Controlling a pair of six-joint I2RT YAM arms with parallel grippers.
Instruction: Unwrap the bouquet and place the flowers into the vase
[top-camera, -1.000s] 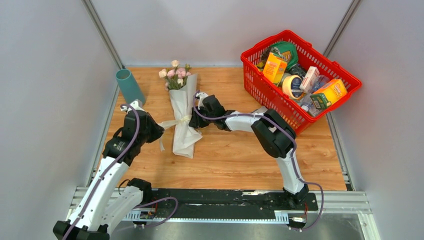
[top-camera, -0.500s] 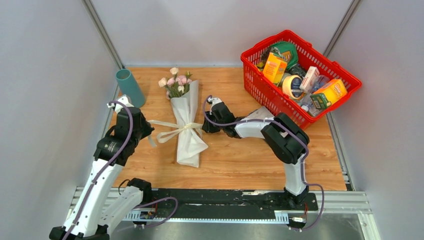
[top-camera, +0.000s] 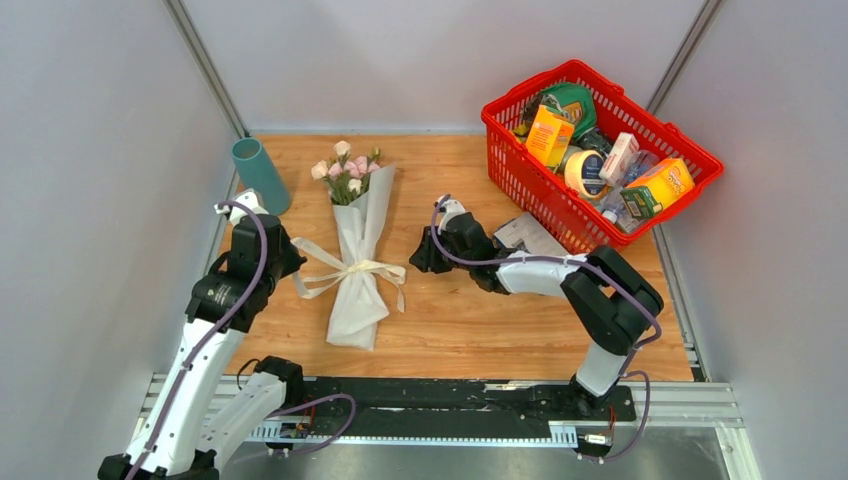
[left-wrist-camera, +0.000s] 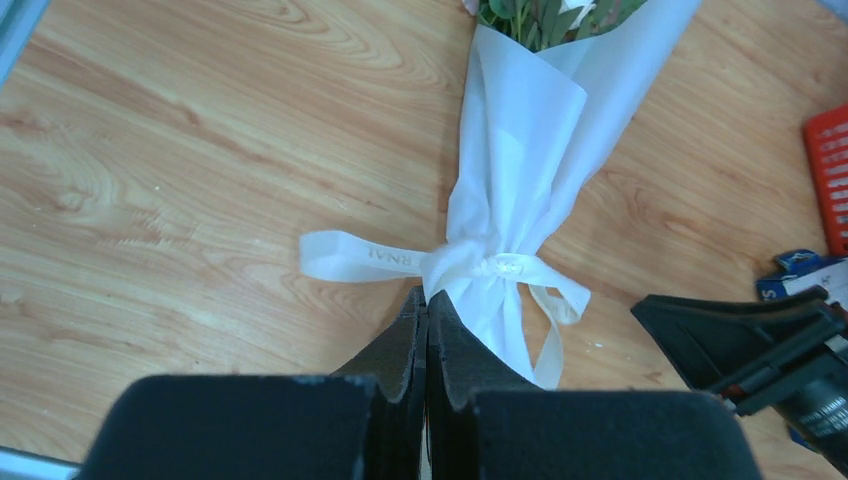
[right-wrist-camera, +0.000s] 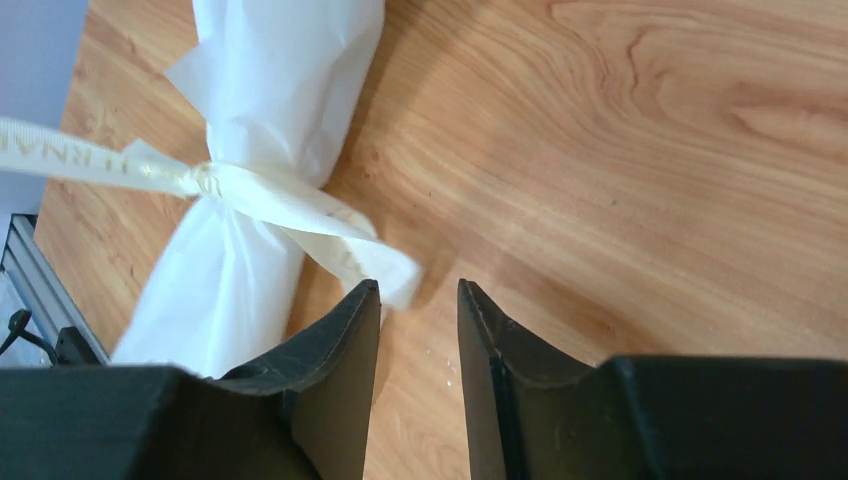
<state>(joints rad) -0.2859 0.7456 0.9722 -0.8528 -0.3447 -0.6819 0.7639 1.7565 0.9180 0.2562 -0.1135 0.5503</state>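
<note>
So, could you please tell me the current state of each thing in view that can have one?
bouquet: lying flat, wrapped.
ribbon: knotted, one tail in the left gripper, the other loose.
vase: upright, no flowers in it.
red basket: upright, full.
left gripper: shut, holding a ribbon tail.
right gripper: open, holding nothing.

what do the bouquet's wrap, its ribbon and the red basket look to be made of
Wrap: thin matte white paper or nonwoven tissue, it seems, slightly translucent, with soft creases. Ribbon: cream satin-like fabric, going by its faint sheen and pale printed lettering. Red basket: probably glossy moulded plastic, judging by its uniform colour and lattice walls.
</note>
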